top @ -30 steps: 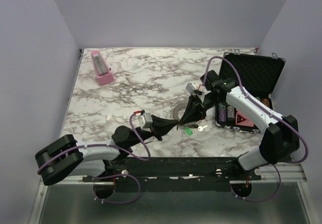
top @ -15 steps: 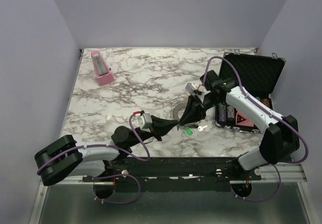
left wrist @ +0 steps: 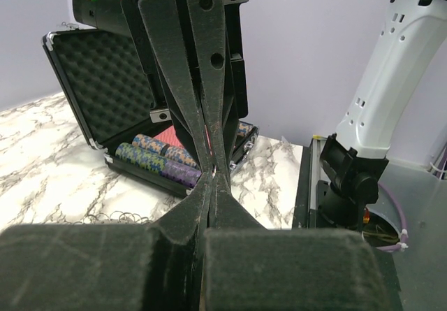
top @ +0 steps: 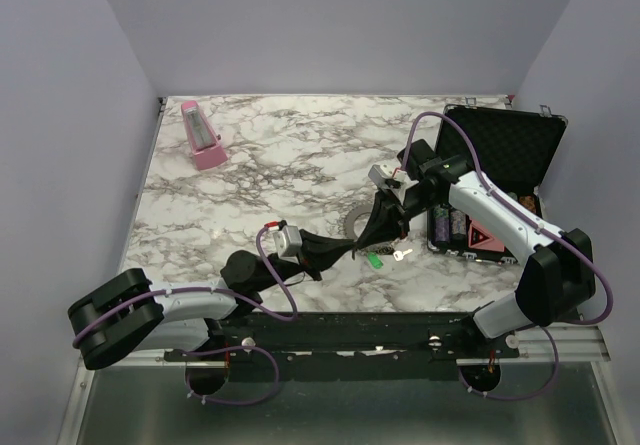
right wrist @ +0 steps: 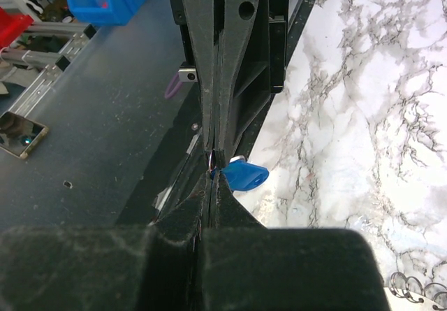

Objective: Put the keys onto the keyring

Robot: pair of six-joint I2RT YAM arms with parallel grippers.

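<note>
My left gripper (top: 354, 248) and right gripper (top: 366, 242) meet tip to tip well above the marble, near the front edge. In the right wrist view my right gripper (right wrist: 212, 179) is shut, and the blue key (right wrist: 244, 176) sticks out sideways from its tips, blade hidden. A small silver ring (right wrist: 211, 158) shows in the seam of the shut left fingers (right wrist: 209, 80). The toothed grey keyring (top: 349, 221) lies on the table below the tips, partly hidden by them; its loops (left wrist: 112, 219) show beyond my left gripper (left wrist: 212, 179). A green key (top: 375, 259) and a pale key (top: 402, 254) lie nearby.
An open black case (top: 505, 150) with rolls of chips (top: 450, 227) stands right of the grippers, close behind the right arm. A pink wedge-shaped object (top: 203, 137) stands at the far left. The table's front rail (top: 400, 317) runs just below the keys.
Both arms keep nearly the same pose, tips together. The right gripper's jaws have closed again at the meeting point.
</note>
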